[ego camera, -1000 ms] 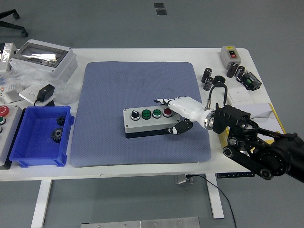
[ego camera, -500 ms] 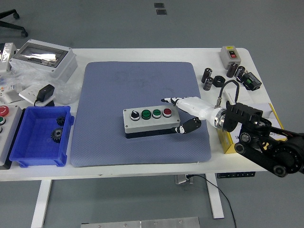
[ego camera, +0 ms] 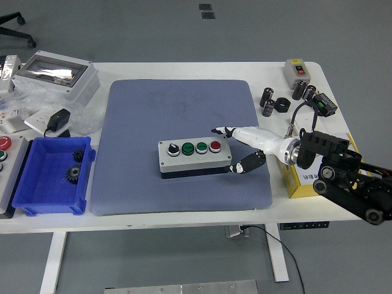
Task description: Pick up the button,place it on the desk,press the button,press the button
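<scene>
The right robot hand (ego camera: 244, 147), white-shelled with black fingertips, has pulled back to the right of the button box (ego camera: 195, 157) over the last second; a second ago its fingers and thumb straddled the box's right end, and now they point at the box's right end, loosely spread and holding nothing, the dark thumb low beside the box's lower right corner. That retreat suggests the hand has just let go of the box after placing it, with the presses to follow. The box, a grey rectangular housing on a black base, sits flat near the middle of the blue-grey textured mat (ego camera: 147, 110), carrying a black selector knob, two green buttons and the red one in a row. The mat covers much of the white counter (ego camera: 184, 68); a glossy blue plastic bin (ego camera: 49, 177) holds dark gears at left. No left hand appears.
</scene>
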`<state>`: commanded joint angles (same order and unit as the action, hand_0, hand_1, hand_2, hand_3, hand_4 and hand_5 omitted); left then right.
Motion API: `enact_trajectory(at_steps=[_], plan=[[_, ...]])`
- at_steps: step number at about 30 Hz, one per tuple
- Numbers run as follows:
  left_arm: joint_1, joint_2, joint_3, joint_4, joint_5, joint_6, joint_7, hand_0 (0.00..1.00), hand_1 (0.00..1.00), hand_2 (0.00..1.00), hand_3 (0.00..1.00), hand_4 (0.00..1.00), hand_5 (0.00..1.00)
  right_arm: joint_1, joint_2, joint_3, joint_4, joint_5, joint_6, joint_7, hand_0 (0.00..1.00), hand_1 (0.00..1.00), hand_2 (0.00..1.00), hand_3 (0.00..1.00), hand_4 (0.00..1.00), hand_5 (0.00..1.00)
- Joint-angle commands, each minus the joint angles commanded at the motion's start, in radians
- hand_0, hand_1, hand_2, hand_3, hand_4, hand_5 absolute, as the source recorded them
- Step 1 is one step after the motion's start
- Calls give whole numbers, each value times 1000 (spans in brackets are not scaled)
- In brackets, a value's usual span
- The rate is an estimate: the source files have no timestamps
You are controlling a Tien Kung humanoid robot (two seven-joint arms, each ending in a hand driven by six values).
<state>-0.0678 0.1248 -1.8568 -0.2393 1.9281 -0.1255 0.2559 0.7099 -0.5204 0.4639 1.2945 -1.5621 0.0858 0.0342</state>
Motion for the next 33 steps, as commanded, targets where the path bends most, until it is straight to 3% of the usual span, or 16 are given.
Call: enact_trajectory(at_steps=[10, 16, 18, 22, 26, 27, 31, 32, 33], plan=[[0, -1, 1, 0, -1, 0, -1, 668, 537, 486, 550, 269, 2, -9, -8, -56, 42, 44, -70, -19, 921, 852, 953, 998, 727, 203], [1, -3, 0, 0, -4, 2, -3, 668, 537, 486, 550, 267, 2, -63, -18, 32, 67, 8, -130, -7, 919, 843, 948, 998, 704, 190], [2, -6, 3, 0, -8, 2, -4, 668, 537, 486, 550, 267, 2, -93, -40, 81, 100, -9, -132, -5, 919, 843, 948, 998, 704, 190], [4, -8, 5, 0, -14, 2, -3, 667, 537, 486, 551, 267, 2, -145, -108, 175, 179, 35, -92, -21, 917, 857, 960, 998, 731, 205], [8, -3, 8, -2, -20, 3, -1, 667, 537, 486, 551, 267, 2, -184, -184, 264, 254, 141, -42, -95, 917, 857, 960, 998, 731, 205], [10, -2, 8, -3, -21, 3, 1, 667, 538, 488, 552, 268, 2, -187, -195, 277, 263, 166, -21, -115, 953, 921, 998, 998, 851, 193], [14, 1, 9, -8, -25, 3, 11, 667, 538, 488, 552, 268, 2, -188, -204, 289, 281, 250, 74, -201, 953, 921, 998, 998, 851, 193], [15, 2, 9, -9, -26, 2, 13, 667, 537, 488, 551, 267, 2, -186, -203, 293, 288, 274, 107, -222, 767, 791, 874, 998, 719, 132], [16, 3, 9, -10, -26, 2, 14, 667, 537, 488, 551, 267, 2, -183, -201, 294, 293, 294, 131, -232, 767, 791, 874, 998, 719, 132]])
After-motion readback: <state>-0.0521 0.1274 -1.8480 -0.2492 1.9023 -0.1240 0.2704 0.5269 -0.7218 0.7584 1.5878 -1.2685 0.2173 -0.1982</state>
